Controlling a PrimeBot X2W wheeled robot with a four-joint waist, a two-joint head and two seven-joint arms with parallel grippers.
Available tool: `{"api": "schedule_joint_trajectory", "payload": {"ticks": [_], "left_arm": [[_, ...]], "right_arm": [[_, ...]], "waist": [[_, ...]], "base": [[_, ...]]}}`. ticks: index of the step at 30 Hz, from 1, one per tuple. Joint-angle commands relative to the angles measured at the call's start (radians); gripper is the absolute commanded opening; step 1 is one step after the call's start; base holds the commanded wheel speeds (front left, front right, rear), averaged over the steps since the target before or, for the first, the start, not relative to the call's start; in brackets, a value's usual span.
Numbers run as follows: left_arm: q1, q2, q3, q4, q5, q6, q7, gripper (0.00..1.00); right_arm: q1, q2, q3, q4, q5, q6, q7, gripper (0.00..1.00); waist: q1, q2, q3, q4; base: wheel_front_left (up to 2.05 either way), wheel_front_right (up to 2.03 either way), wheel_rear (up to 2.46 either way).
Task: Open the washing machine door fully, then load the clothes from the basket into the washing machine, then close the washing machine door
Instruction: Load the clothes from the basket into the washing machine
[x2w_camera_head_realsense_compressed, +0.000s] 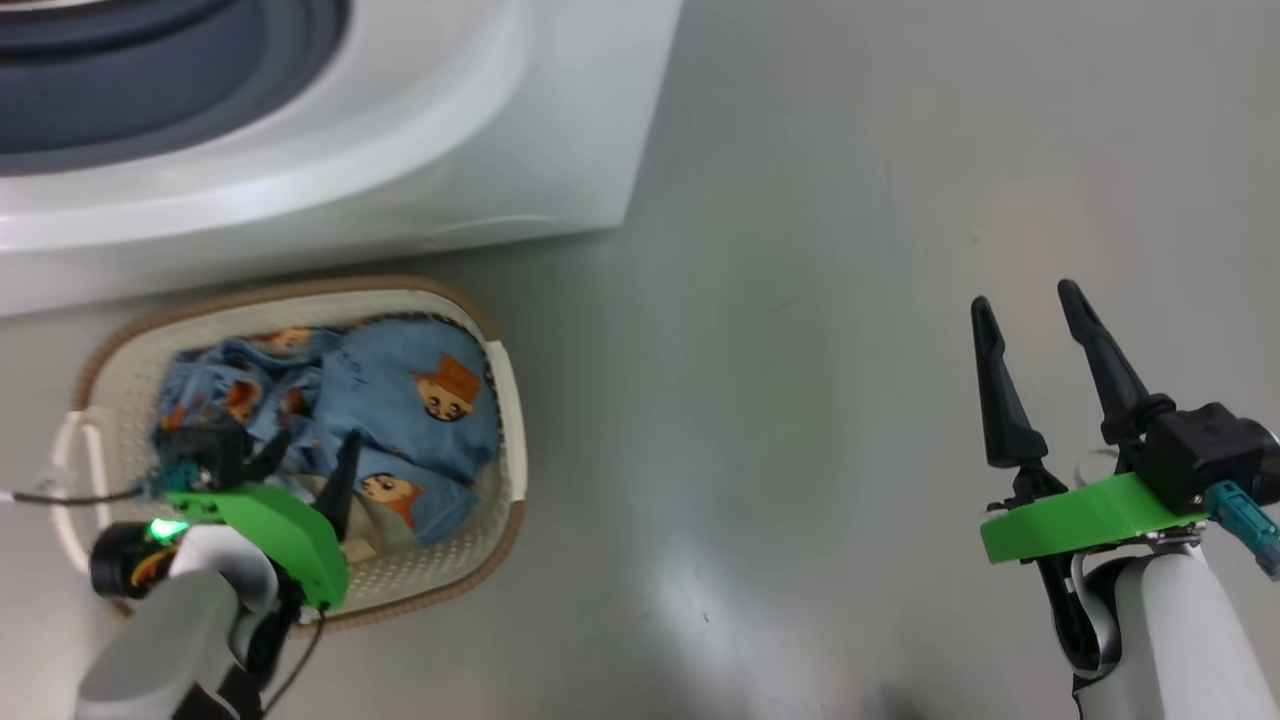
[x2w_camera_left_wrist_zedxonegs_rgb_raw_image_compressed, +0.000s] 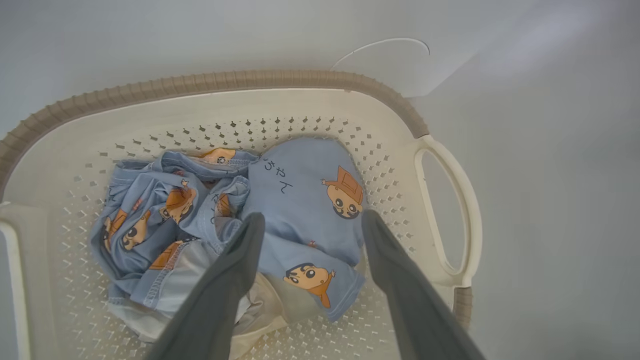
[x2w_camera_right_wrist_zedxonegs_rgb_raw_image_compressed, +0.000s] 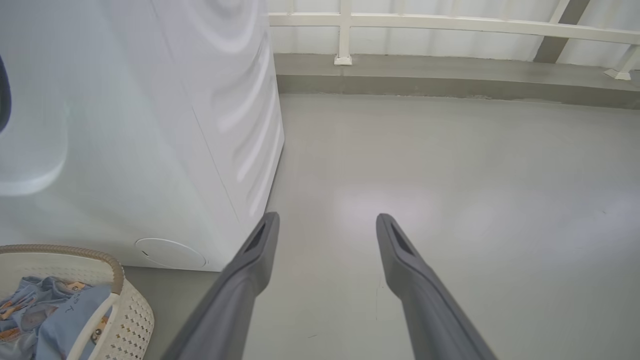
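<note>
The cream basket (x2w_camera_head_realsense_compressed: 505, 400) with a brown rim stands on the floor just in front of the white washing machine (x2w_camera_head_realsense_compressed: 420, 130). Its grey-blue seal (x2w_camera_head_realsense_compressed: 150, 100) shows at the upper left; the washing machine door is out of view. Light blue clothes (x2w_camera_head_realsense_compressed: 410, 400) with orange cartoon faces lie heaped in the basket over some pale cloth. My left gripper (x2w_camera_head_realsense_compressed: 315, 460) hangs open over the heap, and in the left wrist view the left gripper (x2w_camera_left_wrist_zedxonegs_rgb_raw_image_compressed: 312, 220) straddles the clothes (x2w_camera_left_wrist_zedxonegs_rgb_raw_image_compressed: 305, 200) inside the basket (x2w_camera_left_wrist_zedxonegs_rgb_raw_image_compressed: 200, 82). My right gripper (x2w_camera_head_realsense_compressed: 1025, 298) stands open and holds nothing, well to the right over bare floor.
In the right wrist view the right gripper (x2w_camera_right_wrist_zedxonegs_rgb_raw_image_compressed: 327, 219) points along grey floor (x2w_camera_right_wrist_zedxonegs_rgb_raw_image_compressed: 450, 175) beside the machine's side panel (x2w_camera_right_wrist_zedxonegs_rgb_raw_image_compressed: 235, 125). A white railing (x2w_camera_right_wrist_zedxonegs_rgb_raw_image_compressed: 450, 25) on a low kerb closes the far end. The basket's white handle (x2w_camera_left_wrist_zedxonegs_rgb_raw_image_compressed: 450, 200) faces the open floor.
</note>
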Motion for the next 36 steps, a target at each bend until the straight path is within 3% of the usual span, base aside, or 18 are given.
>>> {"api": "schedule_joint_trajectory", "payload": {"ticks": [1, 17, 36], "left_arm": [[-0.027, 0.050, 0.003, 0.012, -0.021, -0.001, 0.009, 1.00], [-0.230, 0.148, -0.153, 0.172, -0.153, -0.001, 0.085, 1.00], [-0.342, 0.116, -0.205, 0.308, -0.157, 0.010, 0.106, 1.00]], "right_arm": [[-0.003, 0.001, 0.027, -0.033, 0.021, 0.002, -0.012, 1.00], [-0.011, 0.001, 0.037, -0.103, 0.071, 0.002, -0.012, 1.00], [0.043, 0.001, 0.040, -0.141, 0.095, 0.002, -0.012, 1.00]], "waist": [[0.0000, 0.0000, 0.105, -0.083], [0.0000, 0.0000, 0.276, -0.175], [0.0000, 0.0000, 0.352, -0.184]], "base": [[0.00, 0.00, 0.00], [0.00, 0.00, 0.00], [0.00, 0.00, 0.00]]}}
